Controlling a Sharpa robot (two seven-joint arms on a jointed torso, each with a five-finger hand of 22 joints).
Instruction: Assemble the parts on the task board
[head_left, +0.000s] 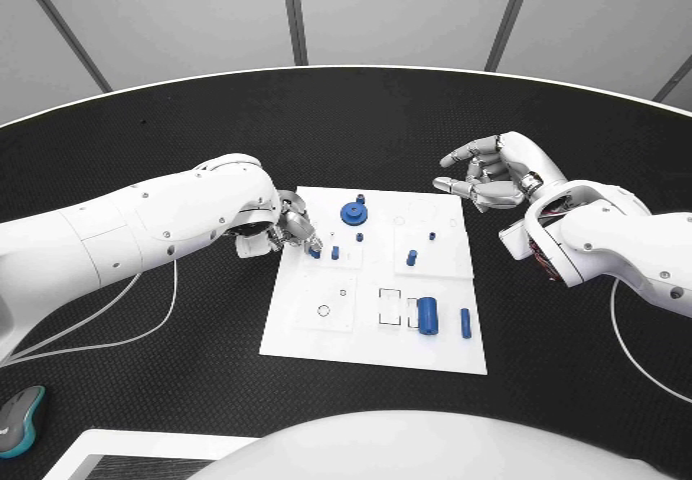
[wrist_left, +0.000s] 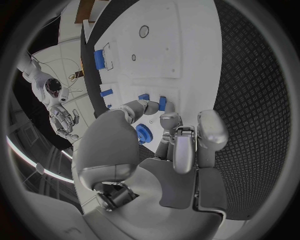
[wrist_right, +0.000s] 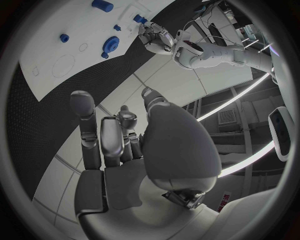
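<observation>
The left hand (head_left: 286, 226) sits at the task board (head_left: 372, 345)'s left edge, fingers (wrist_left: 167, 122) curled beside a small blue peg (head_left: 315, 252); whether they pinch it cannot be told. Just right of it stands another small blue peg (head_left: 353, 212). The right hand (head_left: 488, 172) hovers off the board's far right corner, fingers loosely apart, holding nothing. The smooth, hard plastic peg could tip or slip on the glossy white board above the textured black surface (head_left: 173, 390)

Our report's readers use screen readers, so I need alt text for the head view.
The left hand reaches over the white task board's left edge, fingertips at a small blue part. The right hand hovers empty beyond the board's far right corner. More blue parts, including a gear, are on the board.
</observation>
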